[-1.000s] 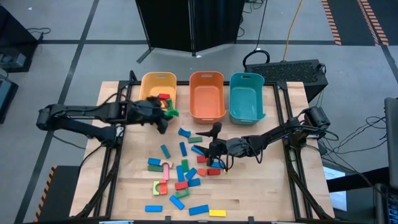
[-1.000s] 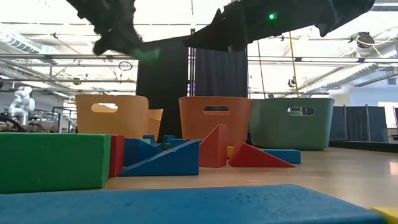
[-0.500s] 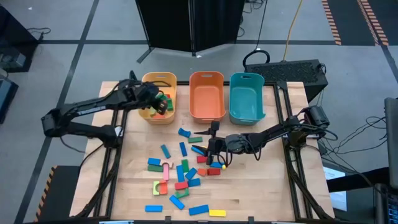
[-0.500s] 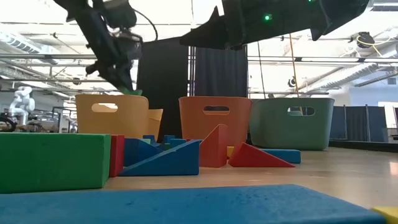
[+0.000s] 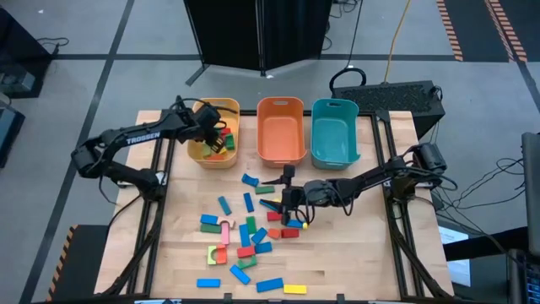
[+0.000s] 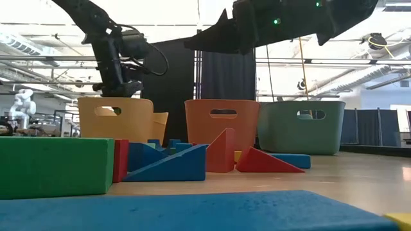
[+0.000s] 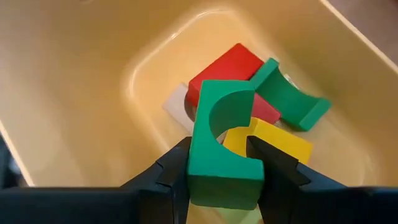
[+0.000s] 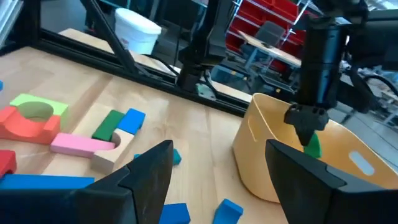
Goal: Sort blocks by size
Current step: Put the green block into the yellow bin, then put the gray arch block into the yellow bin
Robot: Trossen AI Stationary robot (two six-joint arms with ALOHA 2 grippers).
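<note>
My left gripper (image 5: 216, 137) is down over the yellow bin (image 5: 201, 155) at the table's far left, shut on a green arch block (image 7: 221, 146). The right wrist view also shows that gripper (image 8: 307, 132) at the bin's rim. Under it in the bin lie a red block (image 7: 231, 67), another green arch (image 7: 291, 101) and a yellow block (image 7: 277, 142). My right gripper (image 5: 286, 198) hovers open over the loose blocks (image 5: 249, 228) at the table's middle, with nothing between its fingers (image 8: 152, 163). My left gripper pinches the green arch between its two fingers, on two opposite sides (image 7: 194, 167) near the block's solid end. The fingers come from above, slanting steeply down into the bin. The arch's hollow opens sideways, toward the right of the left wrist view, and the block is lifted.
An orange bin (image 5: 280, 154) and a teal bin (image 5: 334, 156) stand to the right of the yellow one along the far edge. Several blocks lie scattered from the table's middle to its near edge. A big green block (image 6: 51, 165) and a blue one (image 6: 192, 210) lie nearest the low camera.
My left gripper has swung from in front of the yellow bin toward the table's far edge and gone down into the bin's opening, turning as it went. The green arch has stayed in its fingers.
</note>
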